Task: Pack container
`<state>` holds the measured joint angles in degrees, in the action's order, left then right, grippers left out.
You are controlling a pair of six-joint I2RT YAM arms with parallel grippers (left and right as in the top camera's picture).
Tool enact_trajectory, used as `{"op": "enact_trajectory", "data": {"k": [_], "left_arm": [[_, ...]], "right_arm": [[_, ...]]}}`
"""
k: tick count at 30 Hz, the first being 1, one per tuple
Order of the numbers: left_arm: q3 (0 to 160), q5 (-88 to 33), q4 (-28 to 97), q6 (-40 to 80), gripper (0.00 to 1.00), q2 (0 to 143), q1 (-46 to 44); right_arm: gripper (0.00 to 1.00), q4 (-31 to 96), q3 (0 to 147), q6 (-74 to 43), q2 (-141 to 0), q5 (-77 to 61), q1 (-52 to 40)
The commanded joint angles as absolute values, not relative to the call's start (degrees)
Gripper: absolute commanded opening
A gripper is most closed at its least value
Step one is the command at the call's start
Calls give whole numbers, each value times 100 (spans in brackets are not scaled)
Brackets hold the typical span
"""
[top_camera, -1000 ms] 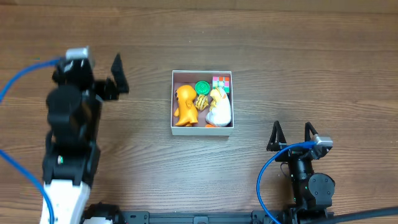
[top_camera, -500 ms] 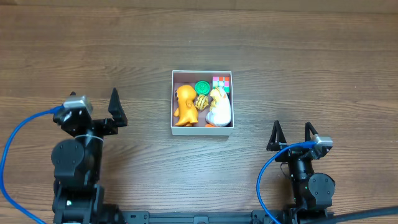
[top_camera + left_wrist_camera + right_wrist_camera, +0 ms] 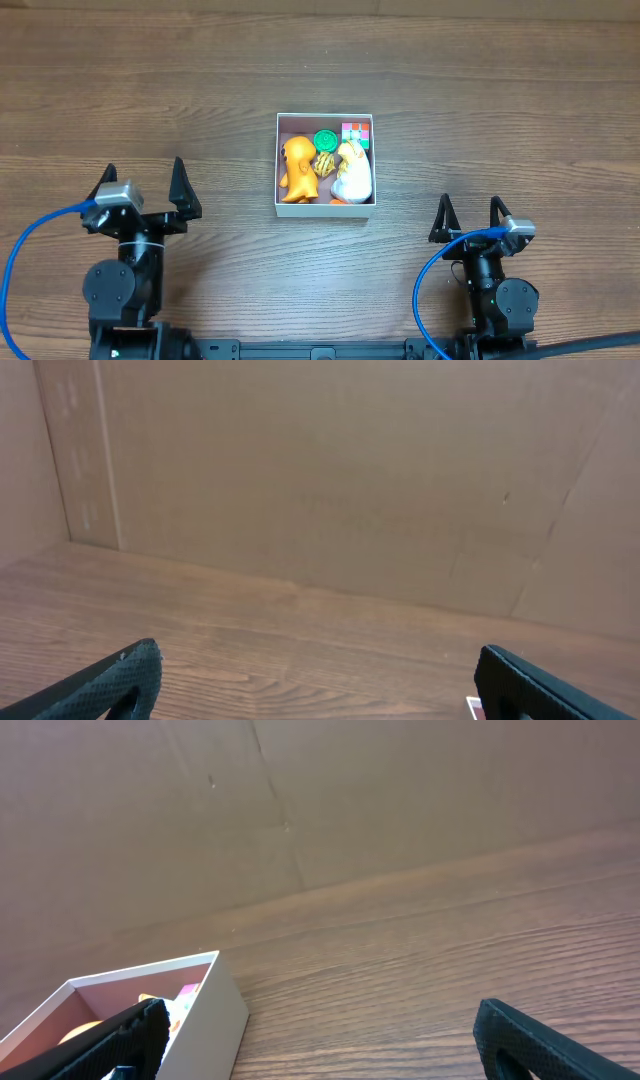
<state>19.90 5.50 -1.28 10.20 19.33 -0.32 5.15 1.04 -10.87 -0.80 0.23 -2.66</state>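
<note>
At centre, container [image 3: 325, 208] seemingly full of toys [image 3: 298, 165], left gripper [image 3: 143, 168] and right gripper [image 3: 468, 203] spread wide, well apart from its walls.

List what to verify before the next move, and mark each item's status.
1. Left gripper open and holding nothing: ok.
2. Right gripper open and holding nothing: ok.
3. Both grippers apart from the container: ok.
4. Orange toy, white toy, green disc and colourful cube inside the container walls: ok.
5. No toy lying on the table outside the container in the overhead view: ok.
6. Toys sitting below the container's rim: cannot tell.
</note>
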Motion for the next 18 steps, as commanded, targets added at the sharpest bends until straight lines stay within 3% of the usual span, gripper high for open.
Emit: {"op": "enact_trajectory", "data": {"k": [1, 18], "left_arm": [[1756, 637, -134, 1448, 100, 1647, -3], [1361, 644, -183, 1590, 100, 834, -3]], "right_arm": [[100, 480, 45, -1063, -16, -14, -259], [100, 480, 45, -1063, -16, -14, -259]]}}
